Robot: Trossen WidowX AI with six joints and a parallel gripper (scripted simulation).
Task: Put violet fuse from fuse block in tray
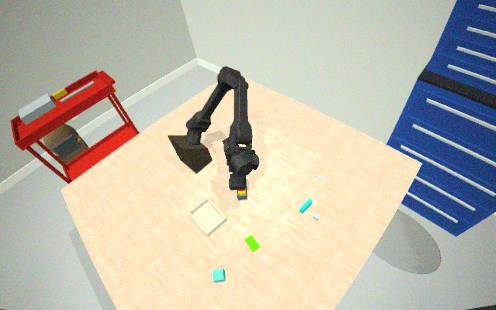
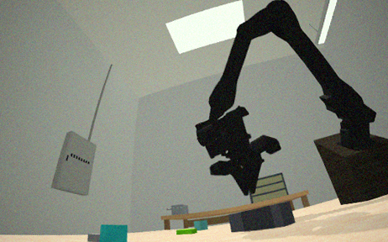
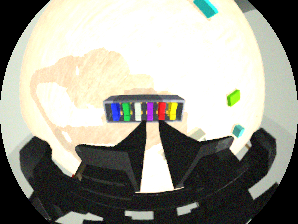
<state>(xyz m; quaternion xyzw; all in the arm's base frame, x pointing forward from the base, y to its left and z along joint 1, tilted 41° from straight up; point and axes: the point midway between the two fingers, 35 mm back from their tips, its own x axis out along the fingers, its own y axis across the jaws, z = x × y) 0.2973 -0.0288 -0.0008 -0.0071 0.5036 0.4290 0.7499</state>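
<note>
table (image 1: 150,225): showing pale wood grain, matt
arm (image 1: 239,120): looking matt black
tray (image 1: 208,217): looking cream, matt, lying beside the fuse block (image 1: 242,194)

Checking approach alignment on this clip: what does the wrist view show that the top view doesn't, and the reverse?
Only the wrist view shows the fuses in a row in the fuse block, with the violet fuse centred above the gap between the parted fingers. Only the top view shows the whole tray, the arm's base, the red cart and the blue cabinet. Both show the block, the open, empty gripper, and the green block.
</note>
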